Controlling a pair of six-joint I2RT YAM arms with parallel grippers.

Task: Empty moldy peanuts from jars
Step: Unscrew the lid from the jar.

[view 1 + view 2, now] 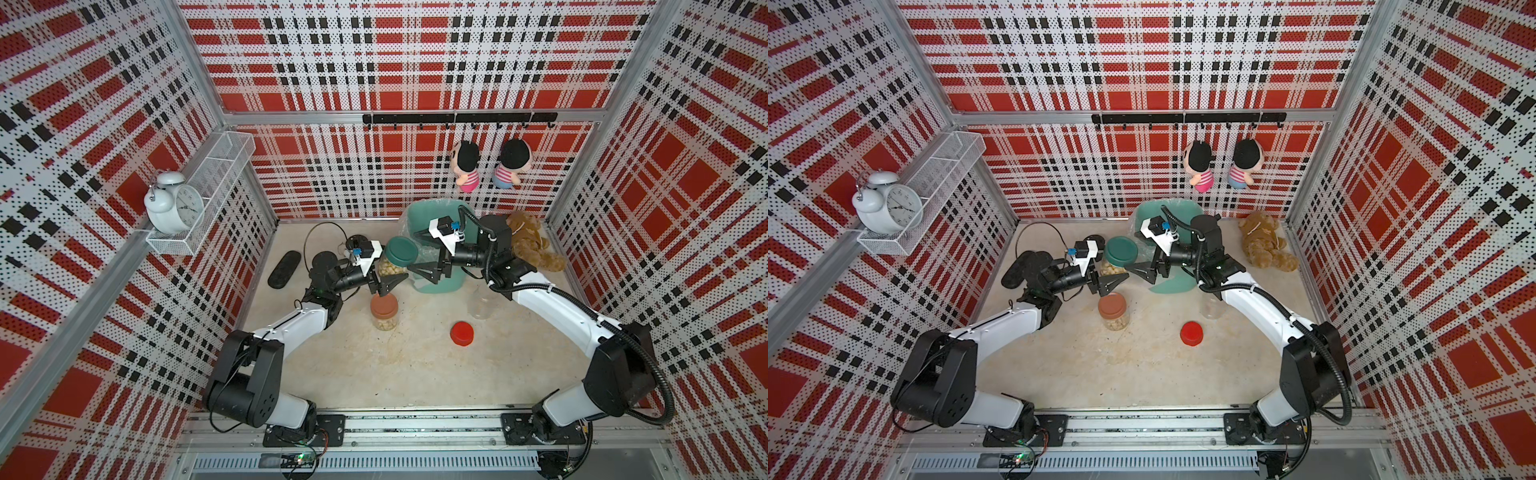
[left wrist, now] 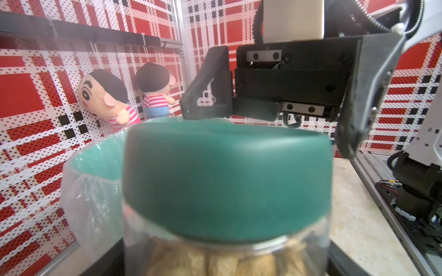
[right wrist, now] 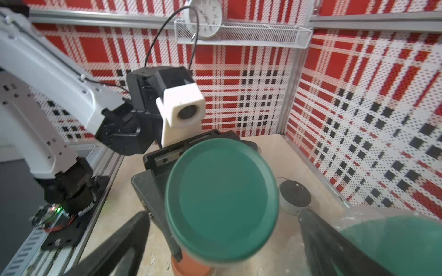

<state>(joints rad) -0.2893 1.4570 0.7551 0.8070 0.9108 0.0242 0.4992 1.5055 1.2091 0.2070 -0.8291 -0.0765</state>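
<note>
My left gripper (image 1: 392, 269) is shut on the clear body of a jar with a dark green lid (image 1: 401, 250), held tilted above the table. Moldy peanuts (image 2: 215, 262) fill the jar under its lid (image 2: 227, 179). My right gripper (image 1: 413, 252) stands open, its fingers (image 3: 114, 246) spread on either side of the green lid (image 3: 222, 203) without touching it. Below, a brown-lidded jar (image 1: 384, 311) of peanuts stands upright. An empty clear jar (image 1: 481, 302) stands beside my right forearm. Its red lid (image 1: 462, 333) lies on the table.
The teal bin (image 1: 419, 212) with a clear liner stands at the back, just behind my right gripper. A brown teddy (image 1: 532, 245) lies back right. A black oblong object (image 1: 284, 269) and a small round tin (image 3: 294, 196) sit back left. Two dolls (image 1: 467, 166) hang on the back wall.
</note>
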